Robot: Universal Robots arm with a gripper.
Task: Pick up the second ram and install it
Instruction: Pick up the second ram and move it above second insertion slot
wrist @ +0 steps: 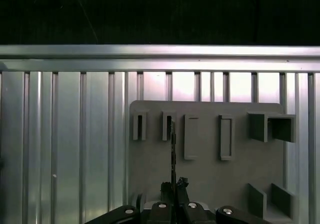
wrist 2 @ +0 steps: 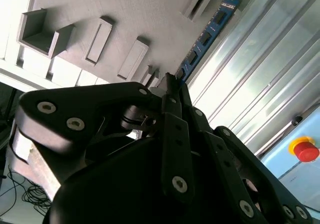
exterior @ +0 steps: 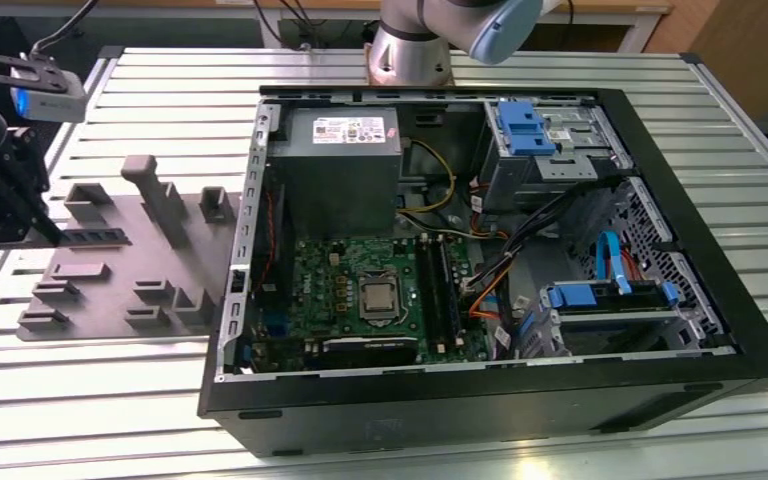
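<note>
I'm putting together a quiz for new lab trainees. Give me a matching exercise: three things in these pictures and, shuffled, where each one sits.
1. second ram, a thin dark stick
2. gray plastic holder plate
3. square silver processor

A. on the green motherboard
B. flat on the slatted metal table
C. in the black gripper

Pairs: 1-C, 2-B, 3-A.

Open computer case (exterior: 424, 412) beside gray holder plate (exterior: 101, 292); slatted table (exterior: 77, 400) beneath.
</note>
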